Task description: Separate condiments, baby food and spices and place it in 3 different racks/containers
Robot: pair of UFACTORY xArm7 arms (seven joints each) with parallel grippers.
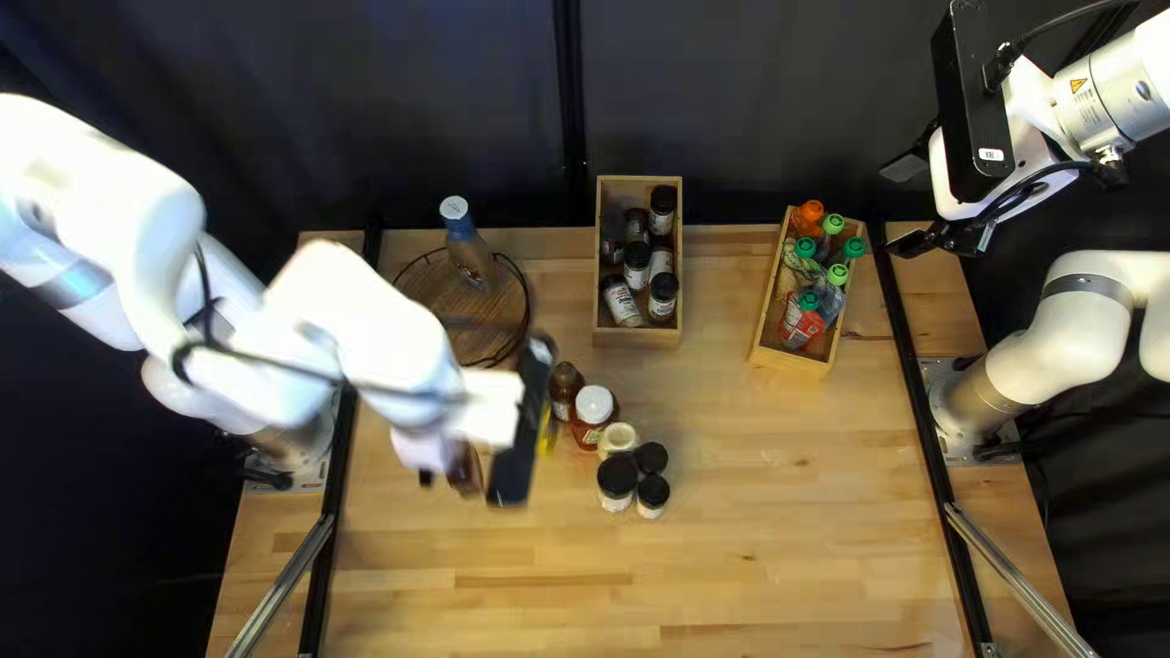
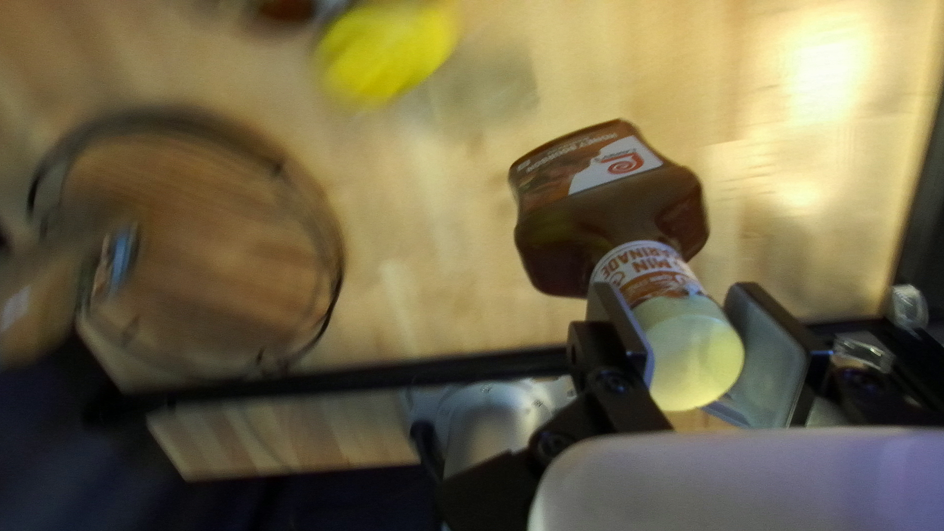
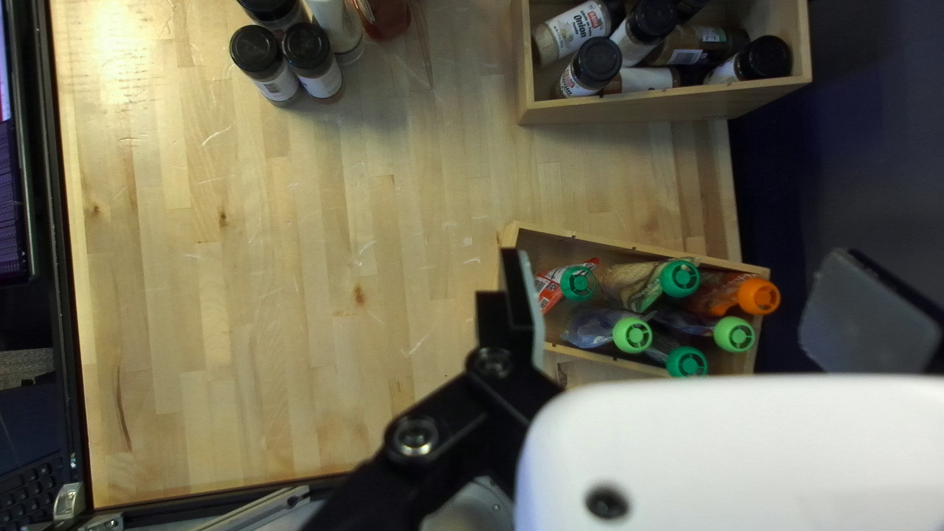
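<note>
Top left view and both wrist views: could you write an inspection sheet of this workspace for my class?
Surface: pale wooden table, with knots and light scuffs.
Job's things: spice jars in one box; capped pouches in another box; clear bottle on round rack; more containers on the table.
Clutter: nothing seen.
Left gripper: shut on brown bottle, near its cap.
Right gripper: open, fingers wide apart.
Cables: black, along both arms.
Surroundings: dark curtain; keyboard beyond the table's edge.

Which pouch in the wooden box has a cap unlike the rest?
The pouch in the box's far left corner, as the top left view shows it: its cap is orange, while the five other caps are green.
</note>
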